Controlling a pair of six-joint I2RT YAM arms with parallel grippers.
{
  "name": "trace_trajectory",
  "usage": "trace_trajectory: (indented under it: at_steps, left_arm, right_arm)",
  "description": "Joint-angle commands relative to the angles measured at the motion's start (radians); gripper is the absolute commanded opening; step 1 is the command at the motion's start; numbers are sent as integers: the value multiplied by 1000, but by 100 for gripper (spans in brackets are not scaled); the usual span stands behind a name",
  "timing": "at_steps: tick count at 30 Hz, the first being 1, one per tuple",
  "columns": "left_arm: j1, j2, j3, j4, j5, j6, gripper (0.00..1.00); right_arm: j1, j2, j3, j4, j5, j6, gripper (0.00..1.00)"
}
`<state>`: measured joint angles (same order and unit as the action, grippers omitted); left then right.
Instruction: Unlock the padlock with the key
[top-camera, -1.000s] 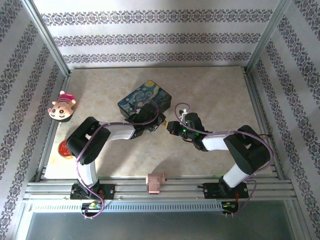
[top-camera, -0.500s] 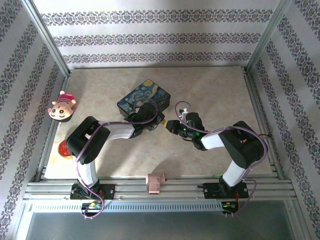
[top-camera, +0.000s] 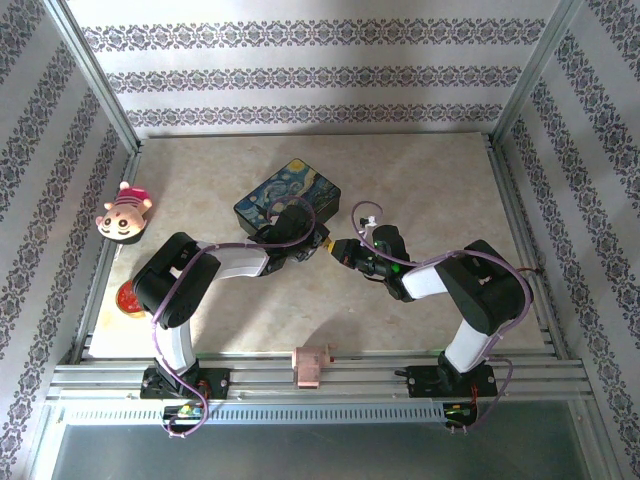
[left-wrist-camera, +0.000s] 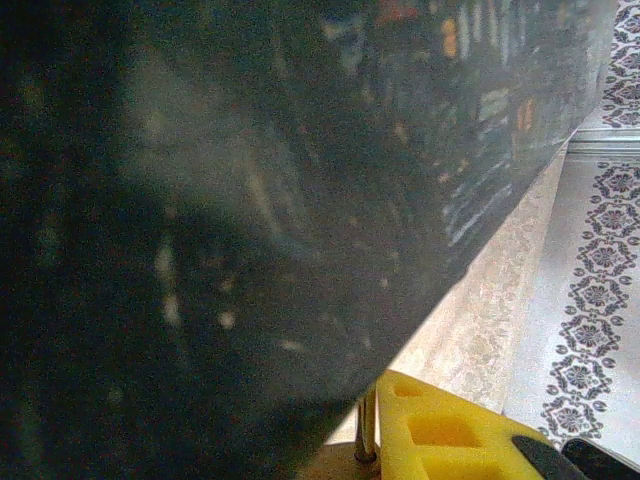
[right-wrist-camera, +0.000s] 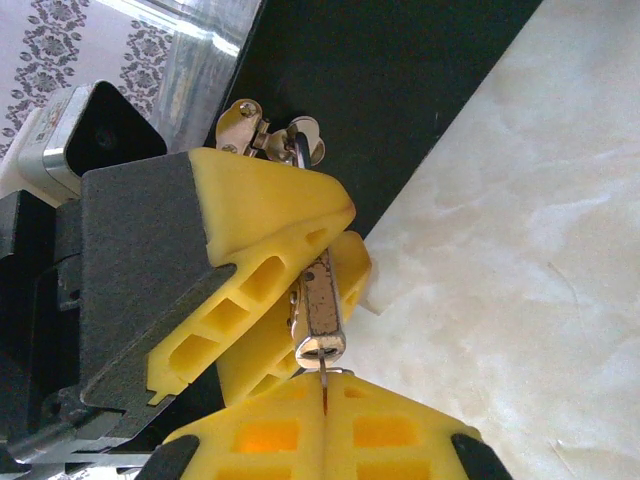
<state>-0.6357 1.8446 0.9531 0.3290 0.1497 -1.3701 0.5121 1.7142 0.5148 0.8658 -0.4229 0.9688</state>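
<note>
The small brass padlock (right-wrist-camera: 321, 305) is pinched between the yellow fingers (right-wrist-camera: 250, 290) of my left gripper (top-camera: 319, 243), keyhole end facing the right gripper. My right gripper (right-wrist-camera: 325, 385) is shut on the key (right-wrist-camera: 324, 368), whose thin blade tip sits in the padlock's keyhole. In the top view the two grippers meet nose to nose just in front of the painted box (top-camera: 288, 195), with the right gripper (top-camera: 343, 250) at the right. The left wrist view shows the silvery shackle (left-wrist-camera: 367, 425) beside one yellow finger (left-wrist-camera: 440, 430), close under the dark box wall (left-wrist-camera: 250, 200).
The box's own metal clasp (right-wrist-camera: 265, 135) hangs just behind the left fingers. A pink plush toy (top-camera: 124, 213) and a red object (top-camera: 128, 298) lie at the table's left edge. A pink piece (top-camera: 311, 366) sits on the front rail. Metal frame posts border the table.
My right gripper has crept left toward the left gripper, bringing the key up to the padlock. The left arm has barely moved.
</note>
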Motion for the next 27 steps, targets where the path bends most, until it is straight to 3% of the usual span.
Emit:
trace_trajectory:
  at_steps: [1,11,20,27]
  left_arm:
    - [-33,33,-14,-72,202,-81,0]
    - [-33,16,-15,-84,194,-78,0]
    - [-33,26,-15,-76,195,-90,0]
    - [-27,27,-29,-64,188,-105,0]
  right_arm:
    - [-17,7,38,26,74,-22,0]
    - [-22,-31,5,-24,152,-28,0]
    - [-24,-56,10,6,107,-28,22]
    - [-23,-74,-1,-5,105,-25,20]
